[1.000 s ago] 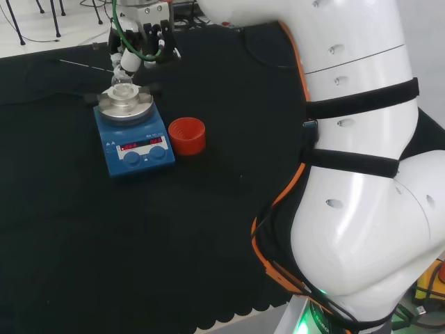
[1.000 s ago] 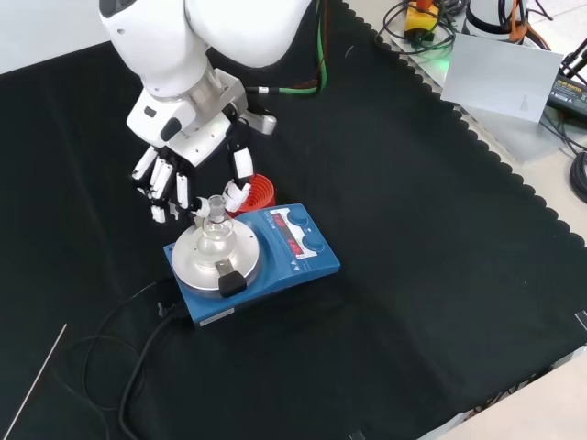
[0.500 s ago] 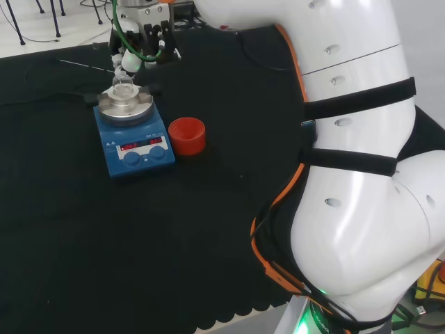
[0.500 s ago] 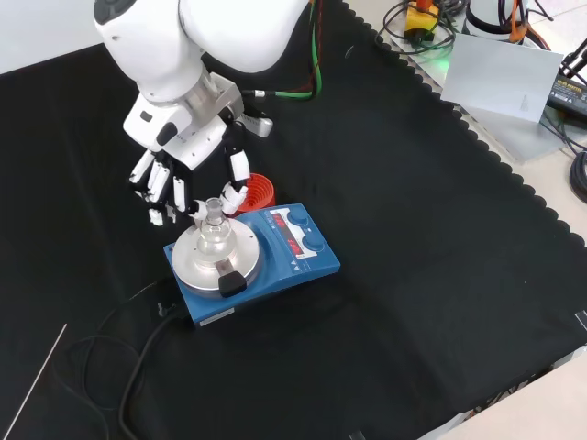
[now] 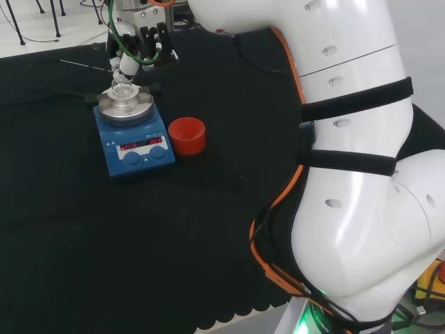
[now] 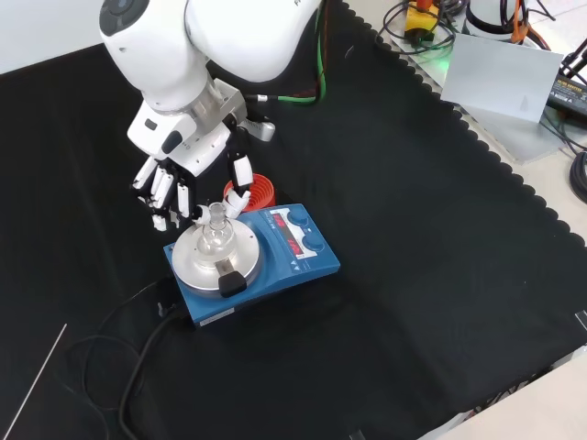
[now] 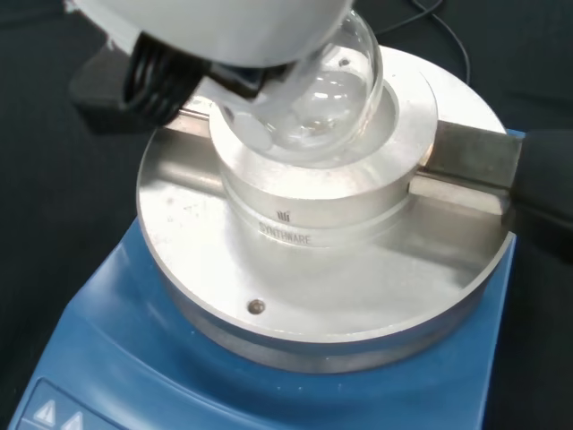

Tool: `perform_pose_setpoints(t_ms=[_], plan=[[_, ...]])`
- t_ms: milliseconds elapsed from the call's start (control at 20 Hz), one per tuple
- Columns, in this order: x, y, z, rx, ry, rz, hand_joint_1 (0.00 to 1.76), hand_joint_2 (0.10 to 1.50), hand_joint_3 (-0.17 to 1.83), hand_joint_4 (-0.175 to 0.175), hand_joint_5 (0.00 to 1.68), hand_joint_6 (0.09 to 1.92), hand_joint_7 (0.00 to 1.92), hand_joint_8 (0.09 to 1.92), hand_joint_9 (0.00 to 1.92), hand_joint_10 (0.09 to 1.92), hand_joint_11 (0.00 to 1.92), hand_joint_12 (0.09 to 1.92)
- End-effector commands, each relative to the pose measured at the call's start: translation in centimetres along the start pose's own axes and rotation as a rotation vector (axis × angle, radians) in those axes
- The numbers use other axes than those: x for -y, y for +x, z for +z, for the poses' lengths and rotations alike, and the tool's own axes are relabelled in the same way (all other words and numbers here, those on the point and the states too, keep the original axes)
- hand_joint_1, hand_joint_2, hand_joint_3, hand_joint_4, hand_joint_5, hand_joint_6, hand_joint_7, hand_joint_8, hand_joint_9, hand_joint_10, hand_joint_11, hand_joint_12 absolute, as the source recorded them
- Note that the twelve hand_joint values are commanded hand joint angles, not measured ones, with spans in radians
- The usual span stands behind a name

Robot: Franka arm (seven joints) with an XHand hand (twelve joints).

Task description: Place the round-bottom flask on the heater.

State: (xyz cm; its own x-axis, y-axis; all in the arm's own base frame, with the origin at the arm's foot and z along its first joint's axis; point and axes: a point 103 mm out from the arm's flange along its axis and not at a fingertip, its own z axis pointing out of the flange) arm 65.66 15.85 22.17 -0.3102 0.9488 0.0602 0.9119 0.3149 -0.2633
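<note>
The clear round-bottom flask (image 6: 216, 236) stands upright in the well of the metal block on the blue heater (image 6: 293, 261). The wrist view shows its bulb (image 7: 327, 85) resting in the block (image 7: 313, 215). In the front view, my hand (image 6: 183, 151) holds the flask by its neck. Its fingers (image 6: 170, 192) hang fairly straight on one side of the neck and the thumb (image 6: 238, 179) on the other, both touching the glass. In the head view the hand (image 5: 137, 42) is over the flask (image 5: 124, 89) and heater (image 5: 132, 142).
A red ribbed ring stand (image 6: 261, 191) sits right behind the heater, close to the thumb; in the head view it (image 5: 186, 136) lies right of the heater. The heater's black cable (image 6: 138, 367) trails over the cloth. A thin rod (image 6: 37, 385) lies near the front-left edge.
The hand has stayed nearly still around the flask's neck. The flask has come down slightly with it into the block.
</note>
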Motion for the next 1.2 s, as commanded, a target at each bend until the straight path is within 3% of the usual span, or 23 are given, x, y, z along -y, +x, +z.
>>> perform_pose_setpoints(t_ms=[50,800,1200], plan=[[-0.01,0.01,0.04,-0.007,0.001,0.002,1.12,0.52,0.98,0.175,1.2,0.97,0.47,0.56,0.62,0.54,0.21,1.33],[-0.73,0.3,0.64,-0.007,0.025,0.001,1.12,0.52,0.98,0.175,1.2,0.97,0.46,0.57,0.62,0.54,0.21,1.33],[-0.9,0.52,0.88,0.042,0.024,0.001,1.12,0.52,0.98,0.175,1.2,0.97,0.46,0.57,0.62,0.54,0.21,1.33]])
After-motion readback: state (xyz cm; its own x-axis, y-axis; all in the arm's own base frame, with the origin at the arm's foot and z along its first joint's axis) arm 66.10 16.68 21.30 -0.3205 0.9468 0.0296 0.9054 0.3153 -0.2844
